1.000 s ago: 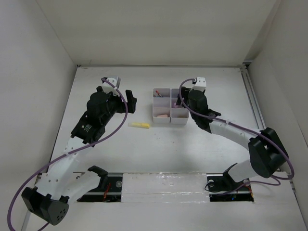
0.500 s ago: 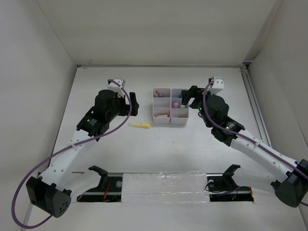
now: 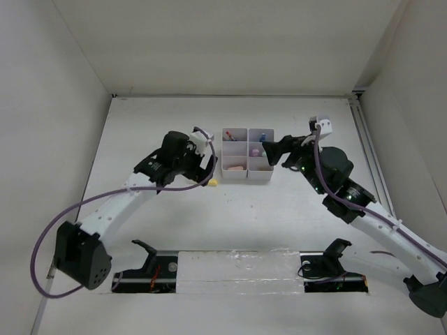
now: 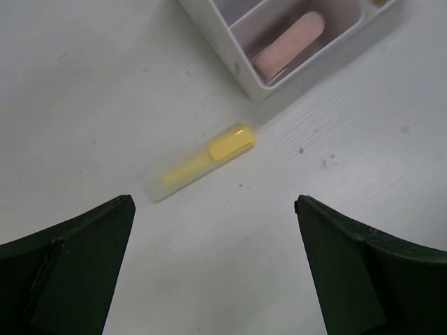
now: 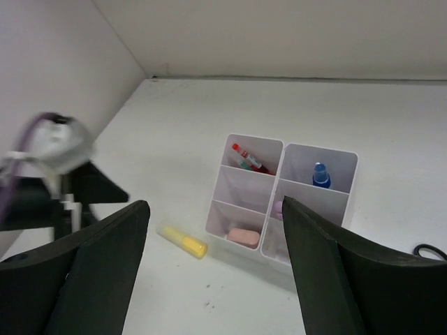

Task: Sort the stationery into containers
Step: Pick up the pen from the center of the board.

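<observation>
On the bench, just beside the white tray, one yellow highlighter lies under my left end effector.
The tray already holds a pink eraser, a red pen and a blue piece. My left end effector hangs wide apart and empty, and my right end effector, also apart and empty, sits right of the tray. The highlighter lies slantwise to my fingers, so I judge I should turn my wrist, descend centred, and close across its narrow body, clear of the tray wall.
</observation>
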